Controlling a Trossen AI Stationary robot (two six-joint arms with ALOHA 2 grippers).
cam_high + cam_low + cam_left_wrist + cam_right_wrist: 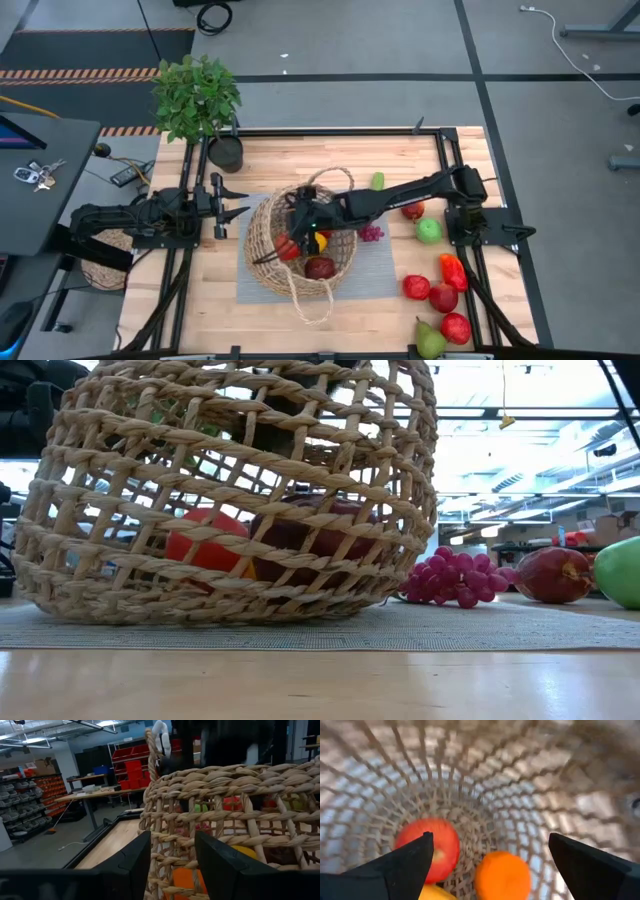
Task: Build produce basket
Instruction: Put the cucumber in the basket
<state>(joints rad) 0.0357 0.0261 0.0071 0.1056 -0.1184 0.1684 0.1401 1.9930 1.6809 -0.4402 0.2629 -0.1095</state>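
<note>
Pale wood surface [200, 300] w/ grey mat [385, 275] mid-surface, potted plant [197, 95] at far-left corner; workshop shelving behind. Basket [262, 240] sits on mat. Right gripper [490, 852] inside basket, spread wide, holding nothing, above produce [440, 842]. Left gripper [172, 852] spread, just beside basket wall

Counter [200, 300]: pale wood planks with a dark frame along its edges.
Mat [385, 272]: grey woven rectangle lying flat at the counter's middle.
Potted plant [197, 97]: leafy green, in a dark pot at the counter's far left corner.
Keys [32, 175]: a bunch on a dark grey side desk [40, 190] left of the counter.
Floor [350, 40]: grey, crossed by dark tape lines.
Cable [213, 15]: black coil on the floor, beyond the counter.
</note>
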